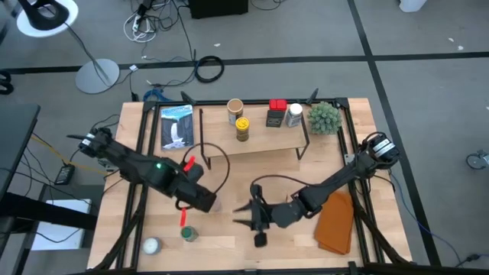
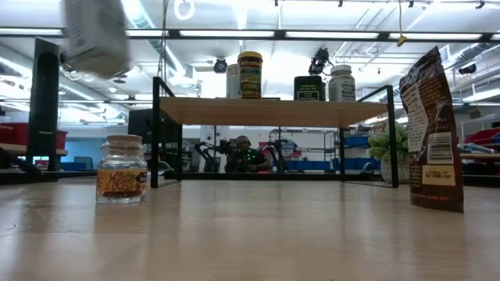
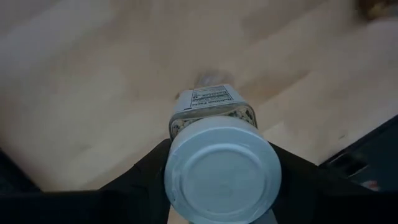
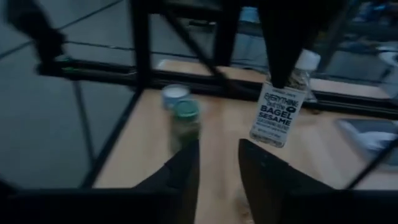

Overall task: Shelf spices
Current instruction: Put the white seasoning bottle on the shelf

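A white-capped jar (image 3: 219, 158) with a label reading "Everything but the bagel sesame" is clamped between the dark fingers (image 3: 146, 171) of the left gripper (image 1: 208, 202), which is held above the front middle of the tabletop (image 1: 229, 172); the jar is lifted clear of the wood, and it is seen hanging in the air in the right wrist view (image 4: 283, 106). Just below this gripper on the table, toward the front edge, a green-lidded jar (image 1: 189, 233) and a white-lidded jar (image 1: 151, 245) are stood near the front left corner. Close to the right of the left gripper, the right gripper (image 1: 256, 216) is held well above the table with its fingers spread apart and nothing between them; a small dark item (image 1: 260, 240) is seen just in front of it. Further to its right an orange-brown cloth (image 1: 337, 221) is laid on the table. Well beyond both grippers, at the back of the table, the shelf (image 1: 267, 134) is stood, and on its plank are placed a tan-lidded jar (image 1: 235, 110), a yellow-labelled jar (image 1: 242, 128), a red-topped tin (image 1: 276, 113) and a white-capped bottle (image 1: 294, 114). A green plant (image 1: 323, 117) is set beside the shelf's right end, and a pouch (image 1: 176, 126) is set at its left end.
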Robot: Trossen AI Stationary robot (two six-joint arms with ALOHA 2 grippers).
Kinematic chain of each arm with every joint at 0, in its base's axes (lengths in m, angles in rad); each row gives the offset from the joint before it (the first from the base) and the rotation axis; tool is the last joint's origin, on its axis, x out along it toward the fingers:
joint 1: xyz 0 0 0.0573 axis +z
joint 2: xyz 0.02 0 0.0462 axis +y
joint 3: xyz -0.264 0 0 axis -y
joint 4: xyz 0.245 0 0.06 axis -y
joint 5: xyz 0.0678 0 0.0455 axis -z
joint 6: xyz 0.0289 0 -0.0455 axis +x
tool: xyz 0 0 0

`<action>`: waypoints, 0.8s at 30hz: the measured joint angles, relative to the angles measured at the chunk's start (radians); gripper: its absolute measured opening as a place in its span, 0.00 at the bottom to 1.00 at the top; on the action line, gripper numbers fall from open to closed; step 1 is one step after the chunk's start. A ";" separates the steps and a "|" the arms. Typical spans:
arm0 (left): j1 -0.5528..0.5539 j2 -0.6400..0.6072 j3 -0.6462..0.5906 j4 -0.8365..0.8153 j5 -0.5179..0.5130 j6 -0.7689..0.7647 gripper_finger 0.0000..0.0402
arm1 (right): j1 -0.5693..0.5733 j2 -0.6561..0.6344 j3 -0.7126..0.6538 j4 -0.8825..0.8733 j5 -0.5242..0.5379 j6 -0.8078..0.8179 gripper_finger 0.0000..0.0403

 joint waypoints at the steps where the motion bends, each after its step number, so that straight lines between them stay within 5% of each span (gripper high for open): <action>1: 0.009 0.000 0.019 -0.008 -0.015 0.001 0.52 | -0.013 0.000 0.000 0.003 0.004 -0.003 0.32; 11: 0.106 0.000 0.062 -0.014 -0.049 0.029 0.52 | -0.139 0.000 0.000 0.009 0.003 0.009 0.58; 24: 0.173 0.000 0.061 0.013 -0.048 0.063 0.52 | -0.254 0.069 0.000 0.134 -0.102 -0.009 0.67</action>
